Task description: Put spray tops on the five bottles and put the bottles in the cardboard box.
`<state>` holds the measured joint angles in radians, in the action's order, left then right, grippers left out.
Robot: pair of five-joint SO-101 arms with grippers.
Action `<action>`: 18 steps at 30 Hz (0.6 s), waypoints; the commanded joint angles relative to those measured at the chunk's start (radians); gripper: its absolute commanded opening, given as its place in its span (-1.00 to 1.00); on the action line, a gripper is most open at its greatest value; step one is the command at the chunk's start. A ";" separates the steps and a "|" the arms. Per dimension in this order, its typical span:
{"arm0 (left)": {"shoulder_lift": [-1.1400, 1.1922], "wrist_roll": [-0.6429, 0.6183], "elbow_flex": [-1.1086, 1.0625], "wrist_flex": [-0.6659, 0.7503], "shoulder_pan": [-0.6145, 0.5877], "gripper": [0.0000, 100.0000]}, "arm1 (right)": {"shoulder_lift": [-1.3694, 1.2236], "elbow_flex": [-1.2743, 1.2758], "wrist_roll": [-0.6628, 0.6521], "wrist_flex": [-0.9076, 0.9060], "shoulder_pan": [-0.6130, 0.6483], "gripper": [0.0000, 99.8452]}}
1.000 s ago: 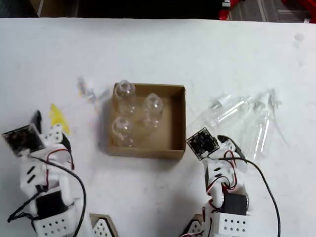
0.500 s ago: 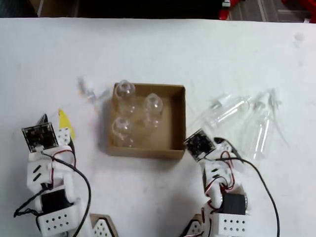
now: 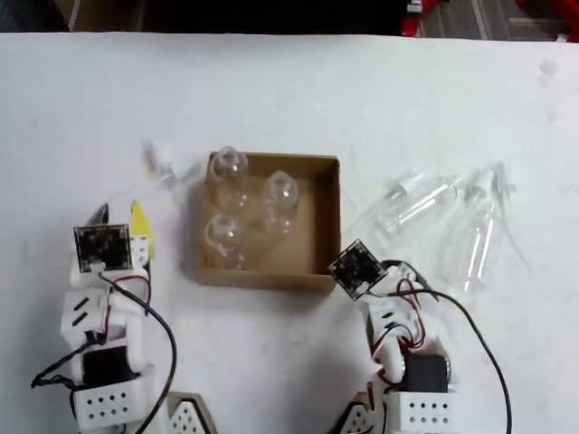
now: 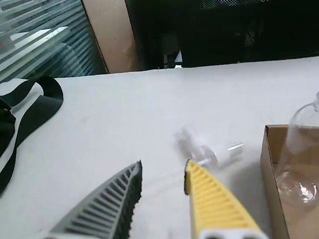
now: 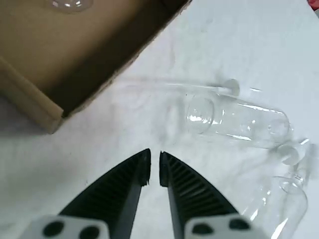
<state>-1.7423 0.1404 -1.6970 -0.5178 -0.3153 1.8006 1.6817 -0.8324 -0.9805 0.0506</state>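
left pincer [image 4: 162, 174] — agape, empty | spray top [image 4: 207, 148] just beyond | cardboard box [image 4: 273, 169] beside

Left wrist view: cardboard box [image 4: 271, 169] cut by picture's edge, 1 corner in frame; bottle [image 4: 300, 149] inside it also cut off. Left of box, spray top [image 4: 204, 147] blurred, nozzle detail unclear. Right wrist view: 2nd lying bottle [image 5: 284, 204] cut by edge. High view: clear bottles [image 3: 434, 221] right of box overlap, outlines merge; tops among them too faint to count.
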 commanded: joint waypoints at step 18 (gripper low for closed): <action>-0.012 0.020 0.000 -0.015 0.068 -0.74 | 0.004 -0.012 0.140 0.503 -0.142 -0.96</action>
<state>-1.7423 0.1481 -1.6970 -0.5194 -0.2662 1.8006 1.6817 -0.7679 -0.5754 -0.0460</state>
